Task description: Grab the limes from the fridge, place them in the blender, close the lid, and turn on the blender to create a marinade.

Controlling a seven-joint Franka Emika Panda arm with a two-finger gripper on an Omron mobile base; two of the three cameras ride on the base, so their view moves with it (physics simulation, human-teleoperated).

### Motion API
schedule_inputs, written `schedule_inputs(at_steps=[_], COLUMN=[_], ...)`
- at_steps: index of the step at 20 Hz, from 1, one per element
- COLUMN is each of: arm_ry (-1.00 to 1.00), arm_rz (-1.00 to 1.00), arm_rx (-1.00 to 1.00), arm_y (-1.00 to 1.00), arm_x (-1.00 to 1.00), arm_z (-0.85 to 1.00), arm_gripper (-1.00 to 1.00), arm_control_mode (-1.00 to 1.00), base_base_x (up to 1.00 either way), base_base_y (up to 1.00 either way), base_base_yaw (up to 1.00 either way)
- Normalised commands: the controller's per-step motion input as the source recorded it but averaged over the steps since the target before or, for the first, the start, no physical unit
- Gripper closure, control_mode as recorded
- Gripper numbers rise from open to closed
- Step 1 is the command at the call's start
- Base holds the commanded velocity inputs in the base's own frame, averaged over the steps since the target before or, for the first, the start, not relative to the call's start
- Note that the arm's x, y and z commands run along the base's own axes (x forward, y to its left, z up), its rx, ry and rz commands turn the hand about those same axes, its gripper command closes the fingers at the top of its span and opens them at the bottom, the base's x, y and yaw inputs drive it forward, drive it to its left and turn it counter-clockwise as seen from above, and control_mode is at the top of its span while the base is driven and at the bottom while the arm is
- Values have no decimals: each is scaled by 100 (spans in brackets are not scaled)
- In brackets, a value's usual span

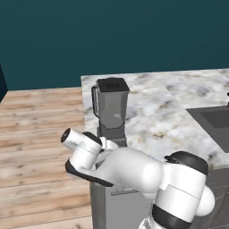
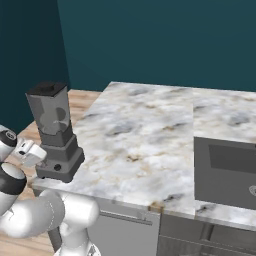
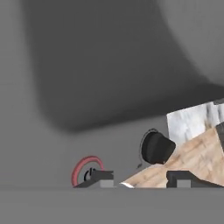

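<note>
Hand view, nearest: the tool with its two dark fingertips set apart and nothing between them, held close against the front of the blender base. The left fingertip overlaps the lower edge of the red button; whether it touches the button cannot be told. The black knob sits just above the gap between the fingertips, nearer the right one. Beyond the base edge, a strip of wooden floor and a patch of marbled worktop appear.

Left base view: the white arm bends across the lower frame, its wrist lying low beside the near left corner of the worktop, just in front of the blender. The blender stands upright at that corner, its grey translucent jar carrying a side handle on the left and the black lid seated on the rim. Contents of the jar cannot be made out.

Right base view: the blender stands at the near left corner of the worktop, with the white hand just beside its dark base. Farther right, a dark recessed sink is set into the worktop, well apart from the blender. Behind everything runs a teal wall, with wooden floor to the left of the counter.
</note>
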Motion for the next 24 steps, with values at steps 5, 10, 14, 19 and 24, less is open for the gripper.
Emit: schedule_inputs(at_steps=[5, 10, 14, 19, 24], arm_ry=[-1, -9, -18, -19, -19], arm_rz=[0, 0, 0, 0, 0], arm_rx=[0, 0, 0, 0, 0], arm_y=[0, -9, -21, -27, -30], arm_x=[8, -52, -81, -71, -53], arm_z=[-26, 38, 75, 78, 75], arm_gripper=[-100, -100, -100, -100, -100], arm_control_mode=[-100, -100, -100, -100, -100], base_base_x=[0, 0, 0, 0, 0], base_base_y=[0, 0, 0, 0, 0], base_base_yaw=[0, 0, 0, 0, 0])
